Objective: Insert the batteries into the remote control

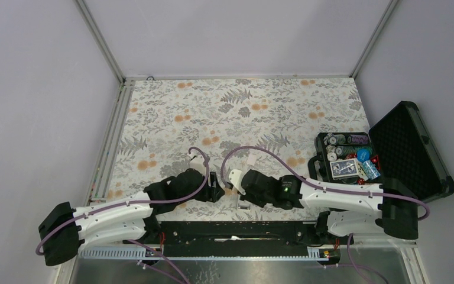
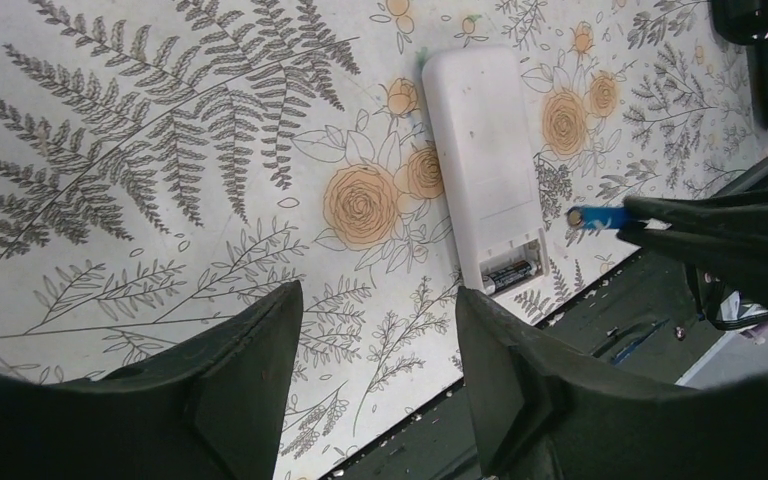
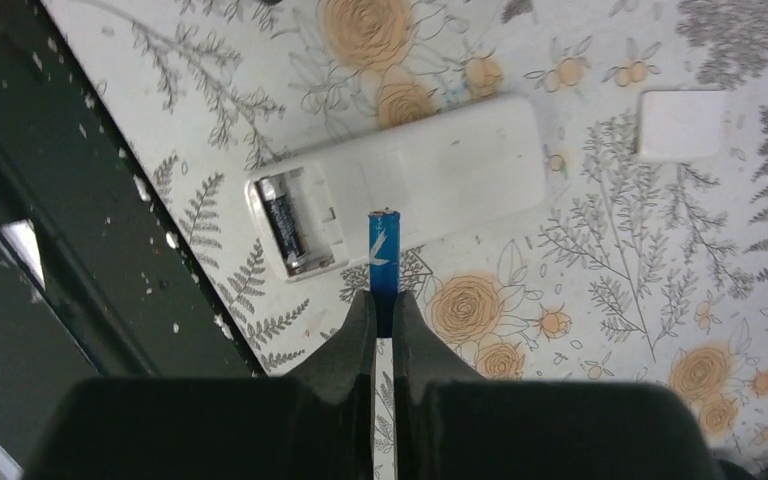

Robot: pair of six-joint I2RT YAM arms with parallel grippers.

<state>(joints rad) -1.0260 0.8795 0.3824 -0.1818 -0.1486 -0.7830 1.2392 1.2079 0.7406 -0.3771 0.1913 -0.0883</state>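
Floral tabletop [image 1: 242, 112], near edge: right gripper [image 3: 381, 305] pinches a slim blue cylindrical battery [image 3: 382, 250]; lay it level into the free slot of the white plastic remote control [image 3: 440, 175]. Left gripper [image 2: 378, 330] gapes empty.

A floral-print cloth [image 1: 242, 112] covers the table. At its right edge stands an open black case [image 1: 443, 183], its foam-lined lid [image 1: 405, 145] tilted back to the right. The case holds stacked poker chips [image 1: 346, 141], a blue-backed card deck [image 1: 344, 169] and dice [image 1: 371, 170]. A small white rectangular plate [image 3: 680, 125] lies flat on the cloth near the middle.
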